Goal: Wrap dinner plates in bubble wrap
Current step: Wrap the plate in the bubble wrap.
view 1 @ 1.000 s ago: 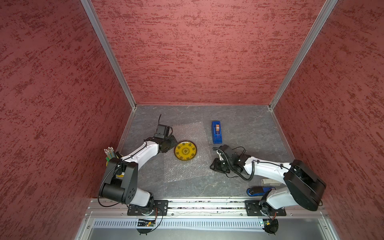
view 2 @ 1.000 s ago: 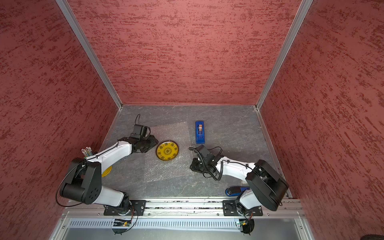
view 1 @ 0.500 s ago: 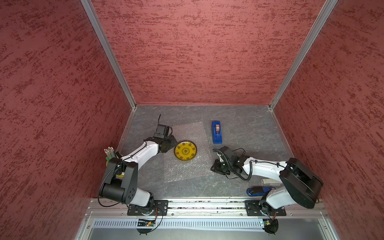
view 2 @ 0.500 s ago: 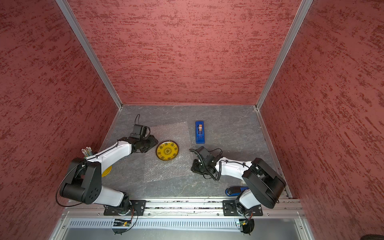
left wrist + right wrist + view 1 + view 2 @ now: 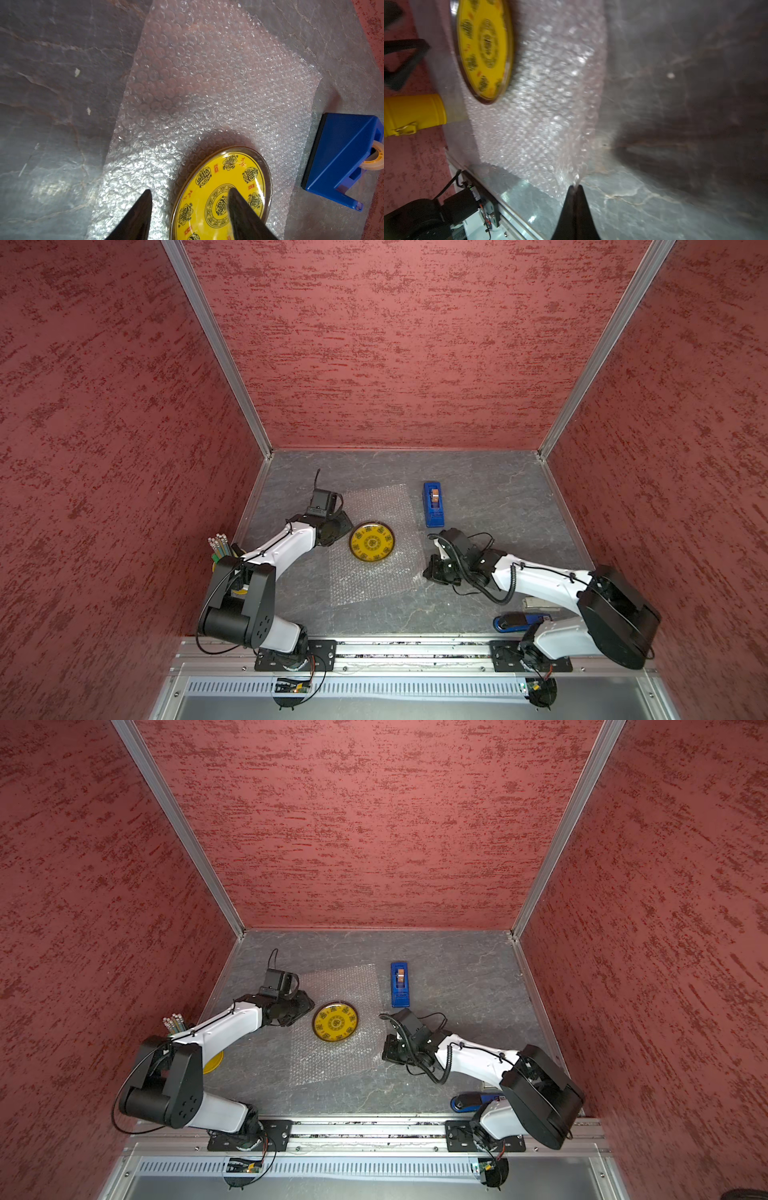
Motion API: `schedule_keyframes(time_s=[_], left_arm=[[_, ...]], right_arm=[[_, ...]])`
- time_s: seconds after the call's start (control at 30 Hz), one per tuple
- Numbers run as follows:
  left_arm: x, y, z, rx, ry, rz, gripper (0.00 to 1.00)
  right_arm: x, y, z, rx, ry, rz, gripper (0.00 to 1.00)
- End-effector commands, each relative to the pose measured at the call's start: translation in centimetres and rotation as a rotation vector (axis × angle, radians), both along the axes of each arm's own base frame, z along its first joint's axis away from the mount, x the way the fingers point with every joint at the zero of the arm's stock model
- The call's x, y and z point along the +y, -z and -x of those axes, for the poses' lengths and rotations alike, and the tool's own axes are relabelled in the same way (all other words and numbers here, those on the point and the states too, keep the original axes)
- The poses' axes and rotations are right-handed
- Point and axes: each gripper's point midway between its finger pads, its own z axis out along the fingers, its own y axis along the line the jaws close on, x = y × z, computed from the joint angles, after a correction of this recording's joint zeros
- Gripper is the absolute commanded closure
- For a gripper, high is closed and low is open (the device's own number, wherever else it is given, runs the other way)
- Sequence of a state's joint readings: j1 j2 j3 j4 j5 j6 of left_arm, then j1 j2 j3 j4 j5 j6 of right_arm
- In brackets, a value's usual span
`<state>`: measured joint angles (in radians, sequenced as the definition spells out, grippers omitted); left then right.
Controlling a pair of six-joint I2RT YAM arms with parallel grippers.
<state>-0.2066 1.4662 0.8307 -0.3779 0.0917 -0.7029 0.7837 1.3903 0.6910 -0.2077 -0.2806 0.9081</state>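
**Right gripper [image 5: 575, 186] closes on the bubble wrap [image 5: 539, 114]**

Since a second ago, the right jaws have drawn fully together, while that arm has barely shifted. The plate, the sheet and the left arm lie as they did. In the right wrist view the two dark fingertips meet, with the sheet's edge pinched between them and the film drawn up to the tips. In both top views the right gripper [image 5: 430, 572] sits at the sheet's right edge, toward the near corner.

The dinner plate [image 5: 372, 542] is small, round and glossy bright yellow with a thin dark rim. A ring of black ornamental characters surrounds a central medallion, with small red marks between them. It lies flat and face up on the bubble wrap [image 5: 374, 585], about midway along the sheet, and it is uncovered. The wrap is a clear, whitish, bubbled rectangle spread on the grey stone-patterned table [image 5: 478, 497].

The left gripper [image 5: 188, 192] stands open. One finger is over the plate's yellow face and the other is over the wrap, so they straddle the plate's left rim. Whether either finger touches cannot be told.

A blue tape dispenser [image 5: 432, 504] stands just beside the sheet's far right edge.
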Motion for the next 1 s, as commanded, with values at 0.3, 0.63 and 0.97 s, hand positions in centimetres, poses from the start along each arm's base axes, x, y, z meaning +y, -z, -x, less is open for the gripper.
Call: schedule_keyframes(time_s=[0.3,0.63,0.97], left_arm=[[0.9,0.7,0.6,0.035,-0.050,0.024,0.42],[0.2,0.5,1.6,0.033,-0.041,0.054,0.48],[-3.1,-0.4,3.0,0.001,0.016,0.090,0.53]], right_arm=[[10.4,-6.9,-8.2,-0.188,-0.175,-0.122,1.00],[16.9,-2.3,-13.2,-0.127,-0.258,-0.095,1.00],[18.1,2.5,-14.6,-0.054,-0.247,-0.061,0.97]])
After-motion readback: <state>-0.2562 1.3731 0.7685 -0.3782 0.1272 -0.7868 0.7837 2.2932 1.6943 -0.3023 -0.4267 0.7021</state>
